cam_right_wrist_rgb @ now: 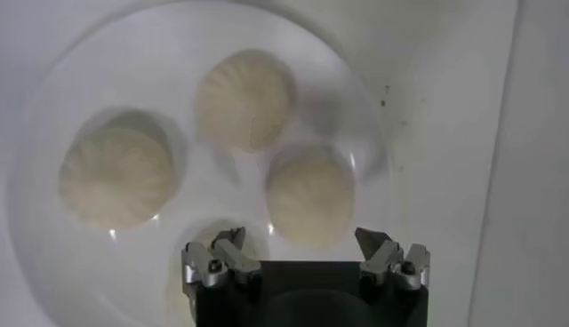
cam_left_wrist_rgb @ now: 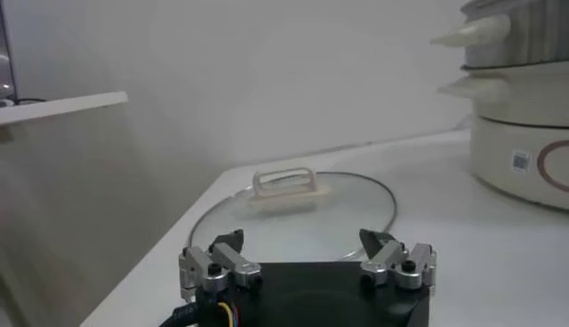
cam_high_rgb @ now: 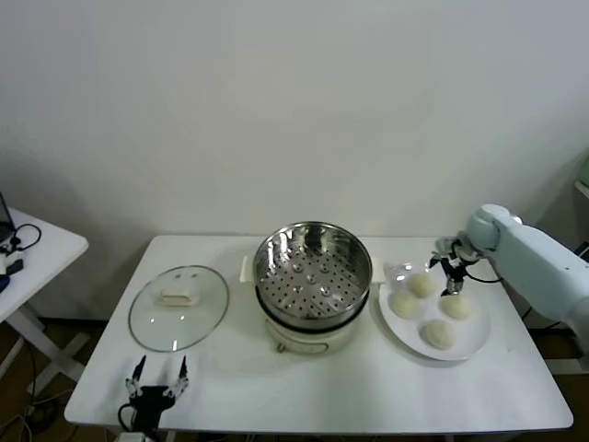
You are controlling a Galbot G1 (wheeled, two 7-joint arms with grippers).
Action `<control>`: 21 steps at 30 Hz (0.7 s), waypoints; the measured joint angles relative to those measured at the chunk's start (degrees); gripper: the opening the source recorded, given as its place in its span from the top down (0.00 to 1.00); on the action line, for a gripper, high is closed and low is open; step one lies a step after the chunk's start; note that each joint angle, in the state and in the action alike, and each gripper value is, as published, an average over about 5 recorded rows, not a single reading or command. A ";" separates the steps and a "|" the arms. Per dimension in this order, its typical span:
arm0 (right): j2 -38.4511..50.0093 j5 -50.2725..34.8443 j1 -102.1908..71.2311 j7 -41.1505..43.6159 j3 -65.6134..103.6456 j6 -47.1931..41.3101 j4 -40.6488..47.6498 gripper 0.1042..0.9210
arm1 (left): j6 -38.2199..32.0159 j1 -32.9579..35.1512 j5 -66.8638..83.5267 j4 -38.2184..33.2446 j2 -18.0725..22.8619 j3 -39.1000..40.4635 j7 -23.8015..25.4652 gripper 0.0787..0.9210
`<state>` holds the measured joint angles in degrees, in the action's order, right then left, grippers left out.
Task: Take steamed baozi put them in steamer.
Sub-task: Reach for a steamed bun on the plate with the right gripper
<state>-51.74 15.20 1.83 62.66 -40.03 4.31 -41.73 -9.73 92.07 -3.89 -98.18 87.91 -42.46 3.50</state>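
Observation:
Several pale baozi lie on a white plate point(cam_high_rgb: 479, 335) right of the steamer point(cam_high_rgb: 313, 272), a shiny perforated basket on a cream pot base. Two of them are at the plate's far side point(cam_high_rgb: 421, 284) and near side point(cam_high_rgb: 439, 333). My right gripper point(cam_high_rgb: 451, 279) hangs open over the plate's far part, holding nothing. In the right wrist view, one baozi point(cam_right_wrist_rgb: 311, 194) sits just ahead of the open right gripper point(cam_right_wrist_rgb: 302, 242), with two more point(cam_right_wrist_rgb: 244, 98) point(cam_right_wrist_rgb: 117, 176) beyond. My left gripper point(cam_high_rgb: 158, 376) is parked open at the table's front left.
A flat glass lid point(cam_high_rgb: 178, 307) with a cream handle point(cam_left_wrist_rgb: 286, 188) lies left of the steamer, just beyond the left gripper point(cam_left_wrist_rgb: 302, 240). The pot base point(cam_left_wrist_rgb: 524, 151) shows in the left wrist view. A second white table point(cam_high_rgb: 37, 253) stands at far left.

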 measured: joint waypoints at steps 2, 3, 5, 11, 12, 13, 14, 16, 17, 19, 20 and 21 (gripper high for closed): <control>-0.83 0.32 -0.31 0.05 0.57 0.14 1.20 0.12 | -0.02 -0.10 -0.08 0.17 0.01 0.03 0.00 0.12; -1.21 0.45 -0.46 0.07 0.83 0.17 1.72 0.12 | -0.03 -0.15 -0.11 0.25 0.02 0.05 0.00 0.12; -1.93 0.72 -0.73 0.09 1.34 0.22 2.71 0.12 | -0.03 -0.22 -0.14 0.39 0.05 0.12 -0.01 0.12; -3.64 1.85 -0.97 0.03 2.43 0.70 5.19 0.12 | -0.19 -0.28 -0.27 0.70 0.08 0.36 0.02 0.12; -3.85 2.00 -0.98 0.00 2.55 0.76 5.49 0.14 | -0.25 -0.28 -0.31 0.73 0.09 0.41 0.03 0.12; -4.03 2.13 -0.99 -0.03 2.64 0.81 5.73 0.15 | -0.31 -0.28 -0.36 0.75 0.09 0.46 0.02 0.12; -4.19 2.23 -1.03 -0.06 2.71 0.85 5.92 0.17 | -0.34 -0.29 -0.41 0.77 0.09 0.50 0.01 0.12; -4.48 2.36 -1.14 -0.09 2.85 0.91 6.23 0.23 | -0.36 -0.32 -0.47 0.83 0.09 0.55 -0.06 0.12; -4.60 2.40 -1.21 -0.11 2.93 0.93 6.37 0.26 | -0.37 -0.35 -0.51 0.87 0.09 0.57 -0.09 0.12; -4.85 2.49 -1.31 -0.22 3.12 0.99 6.65 0.31 | -0.39 -0.37 -0.56 0.92 0.08 0.61 -0.16 0.12; -4.94 2.54 -1.33 -0.29 3.20 1.03 6.78 0.32 | -0.40 -0.37 -0.58 0.93 0.08 0.63 -0.18 0.12; -5.01 2.57 -1.33 -0.37 3.27 1.08 6.87 0.33 | -0.40 -0.36 -0.61 0.94 0.08 0.65 -0.20 0.12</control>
<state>-56.74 17.77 0.50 62.29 -36.76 5.38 -34.86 -10.13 91.71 -4.50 -97.25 87.99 -41.81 3.30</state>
